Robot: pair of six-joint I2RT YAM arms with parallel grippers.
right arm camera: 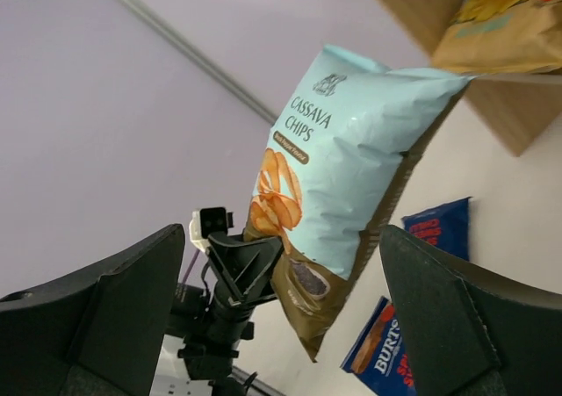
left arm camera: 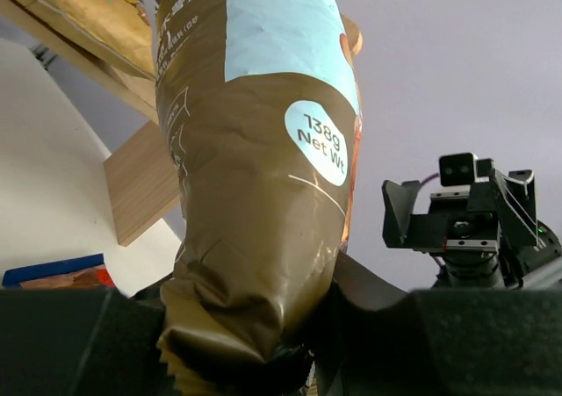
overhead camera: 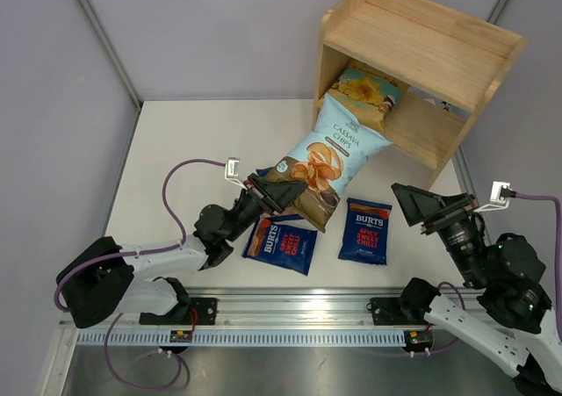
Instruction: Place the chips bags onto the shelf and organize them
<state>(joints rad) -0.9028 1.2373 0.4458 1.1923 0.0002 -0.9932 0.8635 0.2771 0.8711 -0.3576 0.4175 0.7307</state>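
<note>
Gripping, left: your left pincer (overhead camera: 268, 192) is pinching the brown bottom end of the large light blue crinkly Cassava Chips bag (overhead camera: 329, 154), jaws pressing together on the seam.
Right side: your right pincer (overhead camera: 413, 201) is standing spread wide, carrying nothing, well off to that bag's right.
Bag position: the Cassava Chips bag is hanging above the white table (overhead camera: 176, 150). Its top corner is still in the air in front of the lower tier of the light wooden two-tier shelf (overhead camera: 421, 40), just beside the tan-yellow bag (overhead camera: 369, 89) lying there.
Deciding relation: the long axis is running from the left pincer up and rightward toward the shelf. By my judgement, you are needing a push along that line, top end first.
Outstanding: the left-hand dark blue Burts bag (overhead camera: 281, 242) and the right-hand dark blue Burts bag (overhead camera: 364, 231) are lying flat on the table; the right pincer is nearer the latter.
</note>
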